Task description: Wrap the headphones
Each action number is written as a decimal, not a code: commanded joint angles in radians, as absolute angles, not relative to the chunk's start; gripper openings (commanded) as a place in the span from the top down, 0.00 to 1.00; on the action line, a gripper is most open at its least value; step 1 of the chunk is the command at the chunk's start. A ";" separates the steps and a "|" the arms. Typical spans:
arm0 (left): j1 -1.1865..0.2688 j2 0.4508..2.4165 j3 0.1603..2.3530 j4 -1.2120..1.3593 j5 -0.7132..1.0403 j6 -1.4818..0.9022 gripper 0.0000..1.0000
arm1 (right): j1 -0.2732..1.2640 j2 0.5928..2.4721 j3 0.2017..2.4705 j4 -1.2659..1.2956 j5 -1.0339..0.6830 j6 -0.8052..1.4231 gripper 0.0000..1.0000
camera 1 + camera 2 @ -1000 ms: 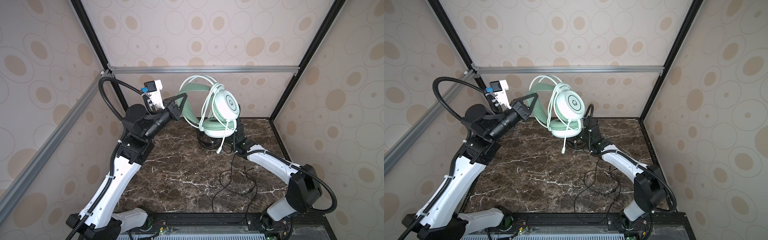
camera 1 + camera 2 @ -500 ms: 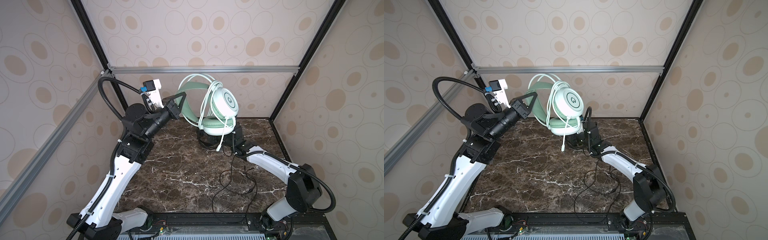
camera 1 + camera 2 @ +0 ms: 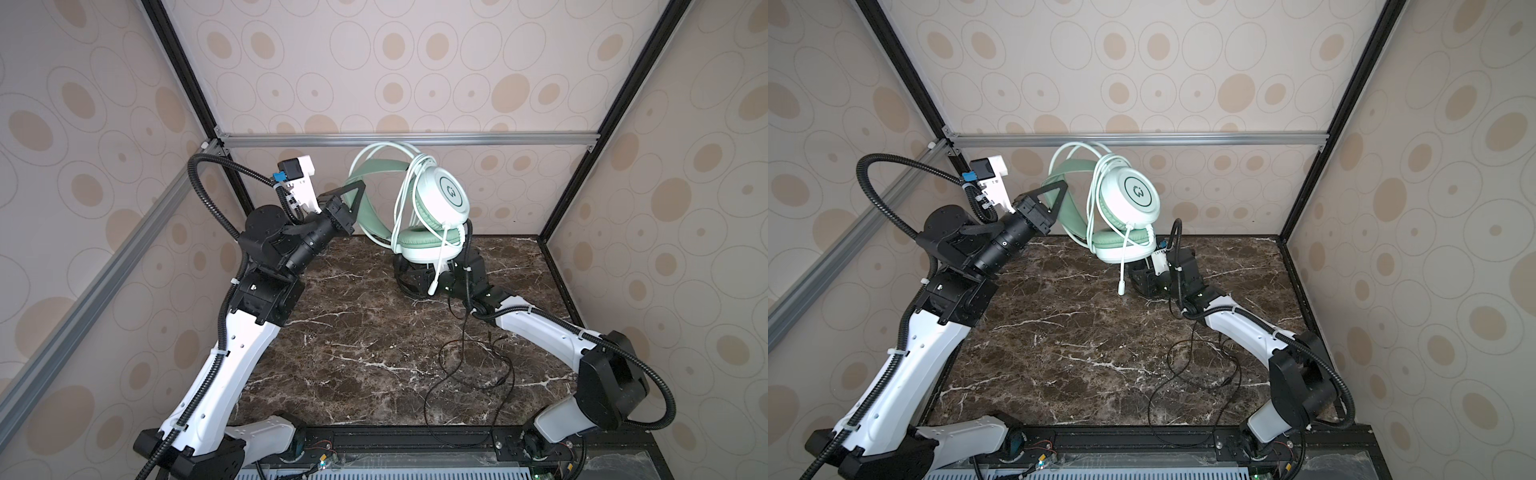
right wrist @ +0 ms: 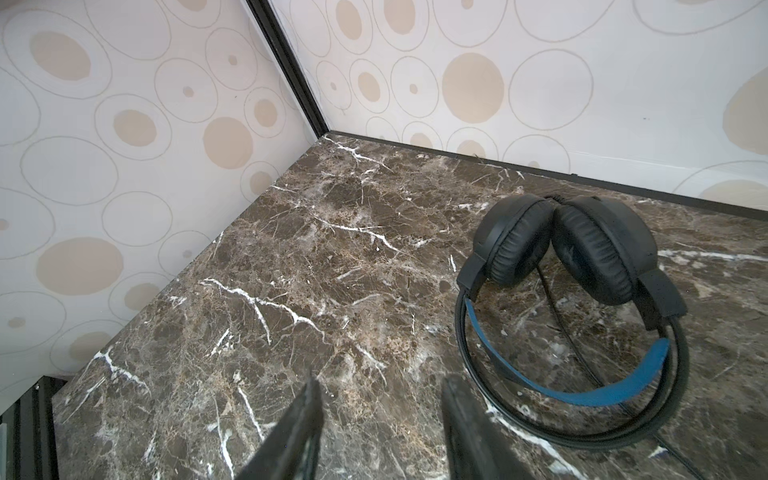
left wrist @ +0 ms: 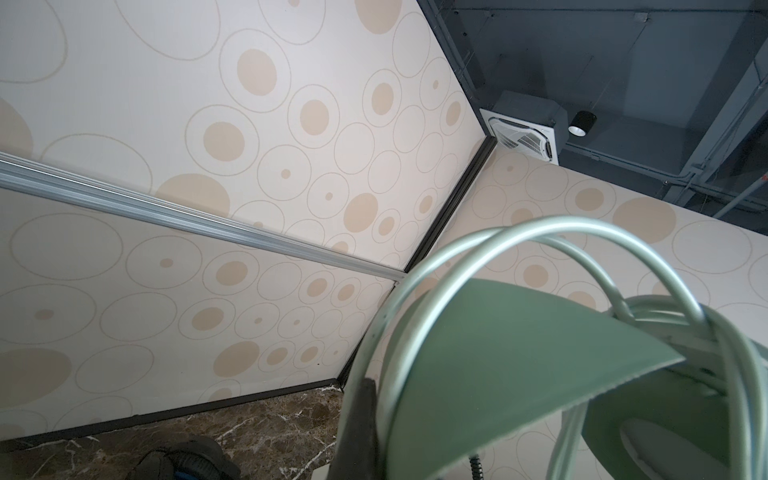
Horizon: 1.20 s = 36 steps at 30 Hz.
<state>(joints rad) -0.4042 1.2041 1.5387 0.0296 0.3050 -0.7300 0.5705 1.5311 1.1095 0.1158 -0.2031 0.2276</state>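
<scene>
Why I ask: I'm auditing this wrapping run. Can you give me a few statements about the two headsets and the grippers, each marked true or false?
1. The left gripper holds the mint-green headset clear of the table. True.
2. The pale cable trails onto the table. False: it is looped over the headband.
3. The black headset lies on the table. True.
4. The right gripper is clamped on the black headset. False: its jaws stand open and empty beside it.
5. The black cable is wound around the black headset. False: it sprawls loose across the table.
</scene>
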 commanded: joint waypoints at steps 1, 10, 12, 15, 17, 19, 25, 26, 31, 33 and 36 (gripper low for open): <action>-0.391 1.166 1.550 0.135 0.287 -0.797 1.00 | 0.574 1.500 1.095 0.071 -0.182 0.212 0.48; -0.383 1.160 1.539 0.137 0.287 -0.805 1.00 | 0.580 1.467 1.053 0.072 -0.142 0.206 0.38; -0.381 1.161 1.538 0.137 0.288 -0.807 1.00 | 0.581 1.465 1.050 0.074 -0.142 0.205 0.38; -0.382 1.160 1.538 0.141 0.290 -0.809 1.00 | 0.582 1.470 1.051 0.077 -0.143 0.199 0.44; -0.379 1.158 1.536 0.138 0.289 -0.809 1.00 | 0.582 1.474 1.050 0.076 -0.144 0.201 0.50; -0.378 1.157 1.536 0.137 0.287 -0.811 1.00 | 0.582 1.473 1.046 0.075 -0.152 0.202 0.56; -0.374 1.152 1.532 0.127 0.278 -0.814 1.00 | 0.586 1.439 0.995 0.071 -0.157 0.196 0.49; -0.373 1.152 1.531 0.125 0.277 -0.815 1.00 | 0.586 1.428 0.984 0.072 -0.152 0.195 0.48; -0.369 1.154 1.524 0.139 0.286 -0.829 1.00 | 0.585 1.386 0.946 0.063 -0.145 0.167 0.46; -0.369 1.155 1.524 0.145 0.289 -0.833 1.00 | 0.586 1.375 0.937 0.058 -0.142 0.153 0.50; -0.368 1.155 1.524 0.144 0.289 -0.833 1.00 | 0.586 1.375 0.939 0.057 -0.149 0.137 0.52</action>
